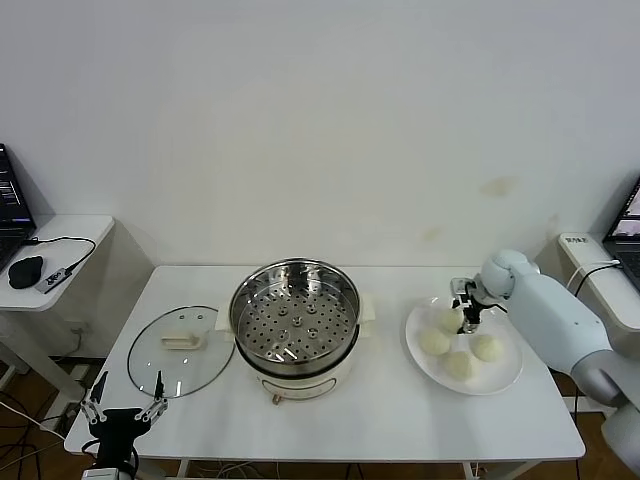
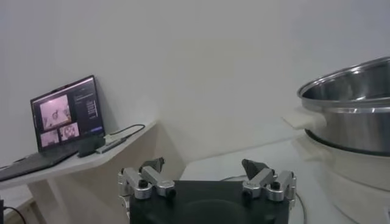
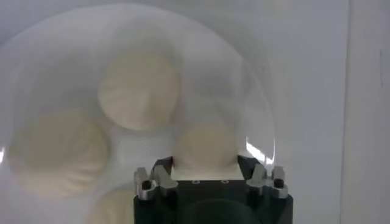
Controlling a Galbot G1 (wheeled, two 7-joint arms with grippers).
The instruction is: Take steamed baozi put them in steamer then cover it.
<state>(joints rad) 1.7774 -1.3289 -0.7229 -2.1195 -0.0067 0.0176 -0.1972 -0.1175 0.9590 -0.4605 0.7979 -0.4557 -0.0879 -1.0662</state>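
Left gripper (image 1: 122, 411) idled, jaws apart. Right gripper (image 3: 206, 172) clamped one baozi (image 3: 206, 146) on the plate (image 1: 505, 375); steamer (image 1: 295, 312) empty, cover (image 1: 180, 350) off.

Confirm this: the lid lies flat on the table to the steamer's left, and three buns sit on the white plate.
Wrong count. The lid does lie left of the steamer, but the plate holds four buns, not three. The head view shows all four; the right gripper is down at one of them.
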